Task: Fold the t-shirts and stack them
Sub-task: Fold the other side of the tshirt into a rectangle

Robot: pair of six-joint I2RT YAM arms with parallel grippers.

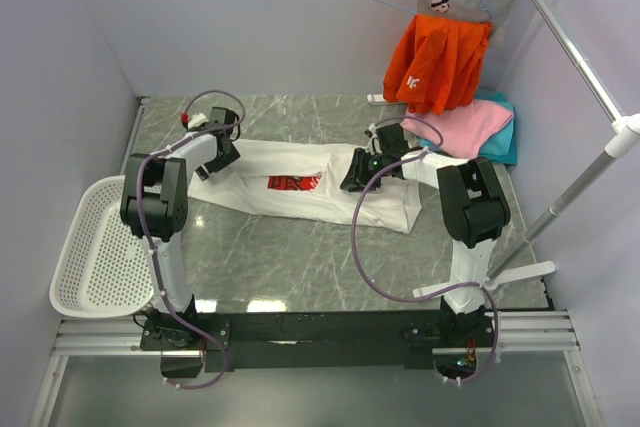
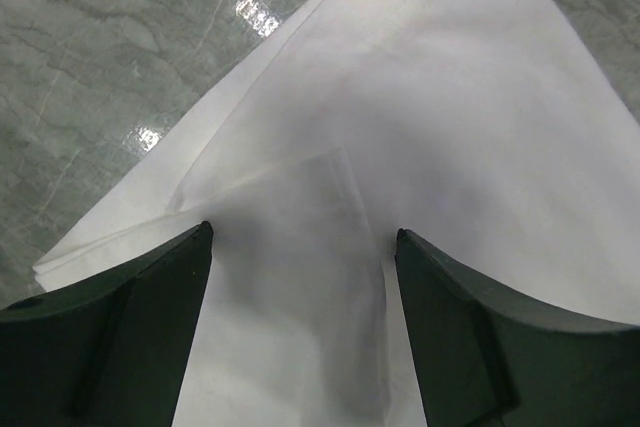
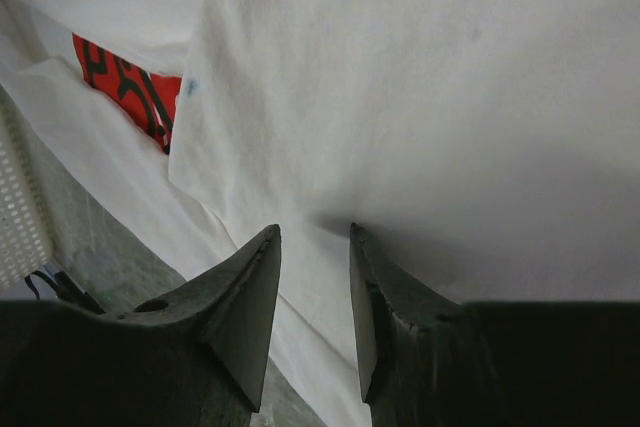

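The white t-shirt (image 1: pixel 300 162) lies spread lengthwise on the marble table, its red chest print (image 1: pixel 295 183) partly showing. My left gripper (image 1: pixel 204 171) is at the shirt's left end; in the left wrist view it (image 2: pixel 305 232) is wide open, with white cloth (image 2: pixel 430 97) between the fingers. My right gripper (image 1: pixel 350 183) is over the shirt's right half; in the right wrist view it (image 3: pixel 313 230) stands narrowly open against a folded-over flap (image 3: pixel 400 67) that covers part of the print (image 3: pixel 125 82). The pink shirt (image 1: pixel 462 127) lies on the teal one (image 1: pixel 505 142) at the back right.
A white mesh basket (image 1: pixel 95 247) sits at the table's left edge. An orange garment (image 1: pixel 435 62) hangs on a hanger at the back right. A slanted metal rail (image 1: pixel 570 47) and its stand (image 1: pixel 520 272) are at the right.
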